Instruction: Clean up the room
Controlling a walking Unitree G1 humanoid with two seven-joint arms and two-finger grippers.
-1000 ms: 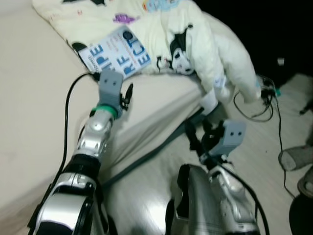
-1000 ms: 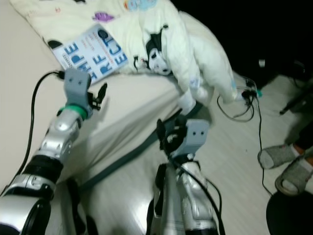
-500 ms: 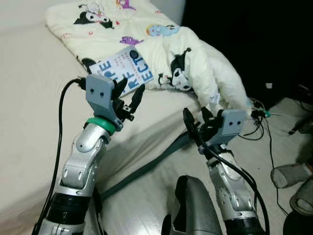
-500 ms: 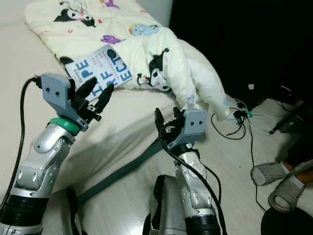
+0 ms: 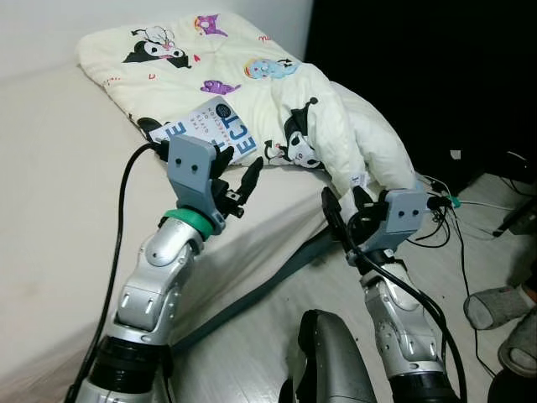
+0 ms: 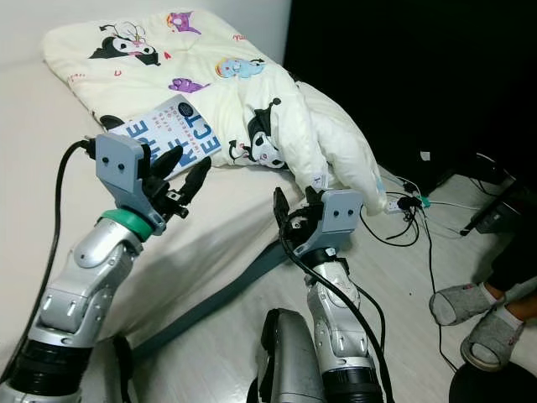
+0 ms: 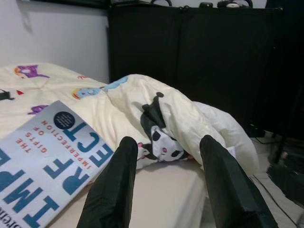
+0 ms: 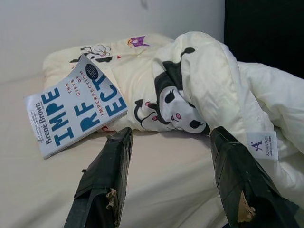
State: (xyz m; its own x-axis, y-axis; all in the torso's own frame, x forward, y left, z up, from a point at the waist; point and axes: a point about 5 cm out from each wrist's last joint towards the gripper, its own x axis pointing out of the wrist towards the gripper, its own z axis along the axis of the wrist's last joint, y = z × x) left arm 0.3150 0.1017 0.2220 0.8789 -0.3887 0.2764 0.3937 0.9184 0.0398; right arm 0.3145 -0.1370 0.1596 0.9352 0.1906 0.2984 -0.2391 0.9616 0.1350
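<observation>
Left gripper [image 5: 237, 175]: raised over the bed [image 5: 59, 168], fingers spread wide, nothing between them. It hangs just short of the book [image 5: 205, 134], not touching. Right gripper [image 5: 342, 206]: at the bed's edge, fingers also wide apart, empty, pointing toward the blanket [image 5: 319, 126].

Progress, judged: tidying barely started. Book not yet picked up; blanket not straightened. Both remain to do.

Book: white cover, large blue lettering, lying tilted with one side propped on the blanket's edge, the other on the sheet. Looks thin, stiff, easy to pinch by an edge.

Blanket: cream, cartoon prints, rumpled, one end spilling off the bed's corner toward the floor, above some cables [image 5: 445, 222].
</observation>
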